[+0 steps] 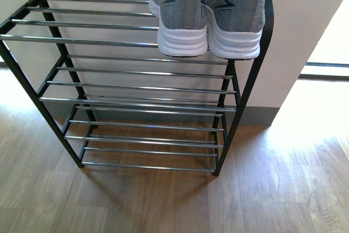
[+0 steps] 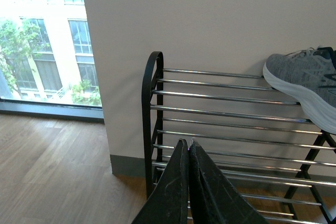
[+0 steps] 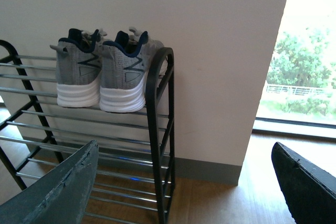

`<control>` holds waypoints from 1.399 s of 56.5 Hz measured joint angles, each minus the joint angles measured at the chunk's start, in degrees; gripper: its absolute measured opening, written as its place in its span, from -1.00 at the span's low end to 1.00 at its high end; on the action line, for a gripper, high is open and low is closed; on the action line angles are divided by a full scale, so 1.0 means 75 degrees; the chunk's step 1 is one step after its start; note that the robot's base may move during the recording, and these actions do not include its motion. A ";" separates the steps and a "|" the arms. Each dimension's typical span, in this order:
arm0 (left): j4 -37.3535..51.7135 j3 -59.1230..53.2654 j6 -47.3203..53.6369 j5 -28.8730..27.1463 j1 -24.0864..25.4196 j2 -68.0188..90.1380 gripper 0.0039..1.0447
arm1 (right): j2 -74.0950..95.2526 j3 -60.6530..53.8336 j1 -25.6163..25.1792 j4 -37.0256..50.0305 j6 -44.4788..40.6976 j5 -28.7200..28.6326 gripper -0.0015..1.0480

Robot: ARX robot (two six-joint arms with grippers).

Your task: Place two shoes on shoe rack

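Two shoes: left shoe (image 1: 179, 15) and right shoe (image 1: 234, 15) sit side by side, touching, on the top tier of the rack (image 1: 136, 75), heels toward the robot, at its right end.
Step in hand: placing looks done; what remains, I judge, is backing both arms clear.
Doing it well: pull straight away from the bars, low and slow, so no finger clips a heel overhanging the front bar.
Left gripper (image 2: 189, 148): fingers pressed together, empty, just before the lower tiers.
Right gripper (image 3: 184, 182): spread wide, holding nothing, well clear of the shoes.
Surface: thin chrome bars with gaps; soles span several.
Room: wood floor (image 1: 272, 189), pale wall (image 3: 220, 51), bright windows at both sides.
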 joint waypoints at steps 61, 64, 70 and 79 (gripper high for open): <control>-0.1475 0.0000 0.0003 -0.0023 0.0009 -0.1346 0.26 | -0.0006 0.0000 0.0003 0.0000 0.0000 -0.0026 0.82; -0.1475 0.0000 0.0006 -0.0026 0.0009 -0.1346 0.43 | -0.0006 0.0000 0.0003 0.0000 0.0000 -0.0023 0.82; -0.1475 0.0000 0.0006 -0.0023 0.0009 -0.1346 0.83 | -0.0006 0.0000 0.0003 0.0000 0.0000 -0.0029 0.82; -0.1475 0.0003 0.0012 -0.0006 0.0009 -0.1346 0.83 | -0.0006 0.0000 0.0006 0.0000 0.0000 0.0000 0.82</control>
